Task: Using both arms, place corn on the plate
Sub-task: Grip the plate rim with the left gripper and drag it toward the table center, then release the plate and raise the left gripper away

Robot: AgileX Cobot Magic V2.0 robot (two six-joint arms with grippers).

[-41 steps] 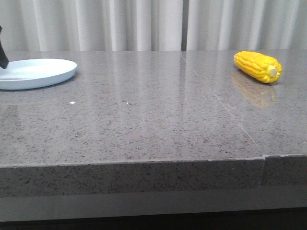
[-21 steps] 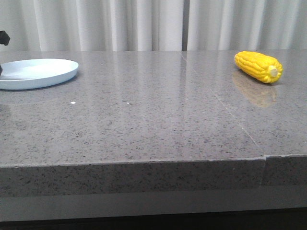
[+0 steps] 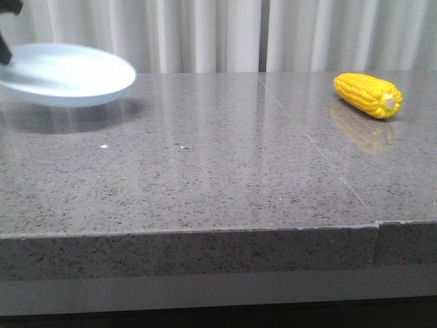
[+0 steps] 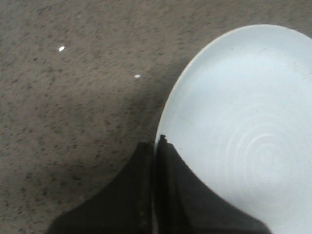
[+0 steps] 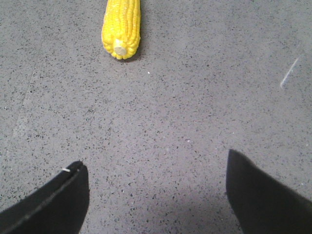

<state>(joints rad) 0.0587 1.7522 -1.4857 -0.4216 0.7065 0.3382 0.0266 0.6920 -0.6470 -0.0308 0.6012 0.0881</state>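
Observation:
The pale blue-white plate [image 3: 68,74] hangs in the air above the table's far left, its shadow on the stone below. My left gripper [image 4: 157,144] is shut on the plate's [image 4: 243,122] rim; in the front view only a black bit of it shows at the left edge. The yellow corn [image 3: 367,95] lies on the table at the far right, its pale stub end toward the front. In the right wrist view the corn [image 5: 121,27] lies well ahead of my right gripper [image 5: 156,168], which is open, empty and above bare stone.
The grey speckled stone table [image 3: 218,171] has a seam running front to back right of centre. Pale curtains [image 3: 218,34] hang behind the far edge. A few small white specks [image 3: 103,146] lie on the left part.
The plate has been lifted off the table and moved up and to the right in my left gripper. The corn has not moved.

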